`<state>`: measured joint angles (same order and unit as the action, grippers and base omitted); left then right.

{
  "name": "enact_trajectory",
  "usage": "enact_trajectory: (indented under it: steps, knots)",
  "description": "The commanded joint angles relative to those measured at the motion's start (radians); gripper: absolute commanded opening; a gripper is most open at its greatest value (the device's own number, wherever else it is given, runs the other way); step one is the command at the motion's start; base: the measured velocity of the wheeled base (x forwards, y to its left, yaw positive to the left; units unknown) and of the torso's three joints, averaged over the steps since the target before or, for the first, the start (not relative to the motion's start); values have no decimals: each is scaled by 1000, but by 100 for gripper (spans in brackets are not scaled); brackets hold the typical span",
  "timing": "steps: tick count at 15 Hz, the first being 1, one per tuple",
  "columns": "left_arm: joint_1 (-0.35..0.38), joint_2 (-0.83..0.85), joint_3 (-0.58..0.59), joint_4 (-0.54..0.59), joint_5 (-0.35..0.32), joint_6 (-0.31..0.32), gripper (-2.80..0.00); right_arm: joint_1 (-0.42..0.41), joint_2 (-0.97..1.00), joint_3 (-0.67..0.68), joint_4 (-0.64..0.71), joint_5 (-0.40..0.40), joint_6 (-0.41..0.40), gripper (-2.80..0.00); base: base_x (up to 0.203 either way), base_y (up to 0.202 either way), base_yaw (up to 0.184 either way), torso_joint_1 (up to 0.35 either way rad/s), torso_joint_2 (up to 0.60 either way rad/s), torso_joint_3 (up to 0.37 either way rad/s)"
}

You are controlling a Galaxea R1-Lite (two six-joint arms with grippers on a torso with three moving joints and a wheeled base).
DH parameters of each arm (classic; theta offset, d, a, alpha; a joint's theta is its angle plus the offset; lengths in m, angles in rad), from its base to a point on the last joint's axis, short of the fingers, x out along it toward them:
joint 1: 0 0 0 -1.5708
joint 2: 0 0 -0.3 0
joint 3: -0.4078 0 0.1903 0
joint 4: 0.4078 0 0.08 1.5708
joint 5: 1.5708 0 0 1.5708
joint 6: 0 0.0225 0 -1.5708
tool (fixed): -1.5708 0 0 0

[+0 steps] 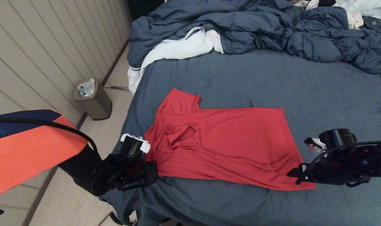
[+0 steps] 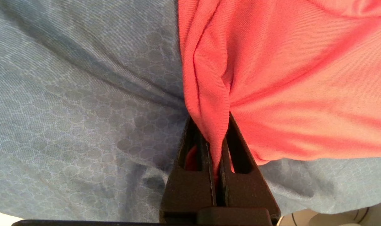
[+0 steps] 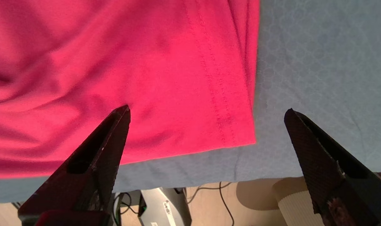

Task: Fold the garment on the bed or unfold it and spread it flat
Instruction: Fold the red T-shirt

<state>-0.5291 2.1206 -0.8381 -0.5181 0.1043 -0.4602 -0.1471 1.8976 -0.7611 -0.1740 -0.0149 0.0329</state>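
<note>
The garment point(image 1: 221, 141), a red T-shirt with its plain side up, lies spread on the slate-blue bed point(image 1: 272, 78), neck to the left and hem to the right. My left gripper point(image 1: 152, 171) is at the shirt's near left corner. In the left wrist view this gripper point(image 2: 210, 125) is shut on a bunched fold of the garment point(image 2: 287, 78). My right gripper point(image 1: 295, 172) hovers at the near hem corner. Its fingers stand wide open point(image 3: 206, 110) on either side of the hem corner of the garment point(image 3: 115, 62), with nothing held.
A rumpled blue duvet point(image 1: 272, 28) and a white cloth point(image 1: 177, 47) are heaped at the far side of the bed. A metal bin point(image 1: 93, 100) stands on the floor by the panelled wall at left. The bed's near edge point(image 3: 209, 175) lies just behind the right gripper.
</note>
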Motion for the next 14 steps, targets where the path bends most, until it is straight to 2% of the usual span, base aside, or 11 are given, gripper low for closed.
enact_trajectory:
  steps: [1, 5, 6, 12, 14]
  knots:
    - [0, -7, 3, -9, 2, -4, -280, -14, 56, -7, -2, -2, -10, 0, 0, 0, 0, 0, 0, 0]
    - [0, -9, 5, -22, 3, -5, -280, -11, 113, 0, -90, -33, -16, 0, 0, 0, 0, 0, 0, 0]
    - [1, -10, 5, -22, 3, -10, -280, -9, 116, 2, -91, -33, -16, -280, 0, 0, 0, 0, 0, 0]
    - [0, -19, 11, -33, 5, -14, -280, -6, 117, 6, -105, -33, -14, -280, 0, 0, 0, 0, 0, 0]
    - [-2, -22, 14, -33, 31, -14, -280, -6, 97, 10, -102, -31, -13, -280, 0, 0, 0, 0, 0, 0]
